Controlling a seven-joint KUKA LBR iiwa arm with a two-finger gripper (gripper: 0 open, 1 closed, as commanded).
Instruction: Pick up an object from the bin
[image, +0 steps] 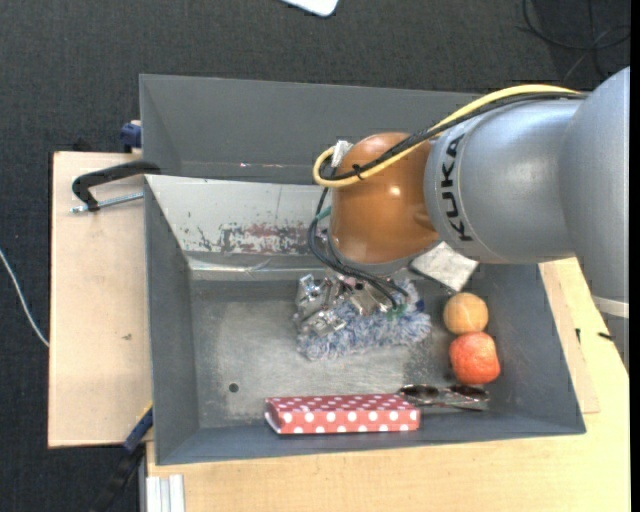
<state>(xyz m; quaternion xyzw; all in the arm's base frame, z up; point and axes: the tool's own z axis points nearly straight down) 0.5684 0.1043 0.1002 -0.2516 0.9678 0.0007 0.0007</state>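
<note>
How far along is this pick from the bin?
Reach looks done: the gripper is down on the blue-and-white fuzzy cloth in the middle of the grey metal bin. In hand: nothing visibly lifted; the cloth lies on the floor. Left: the grasp and lift. The red white-dotted box lies untouched by the near wall.

Cloth (345, 340) behind box (343, 414)

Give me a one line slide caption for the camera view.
KUKA gripper over a blue-and-white fuzzy cloth in the grey bin, red dotted box nearby.
</note>
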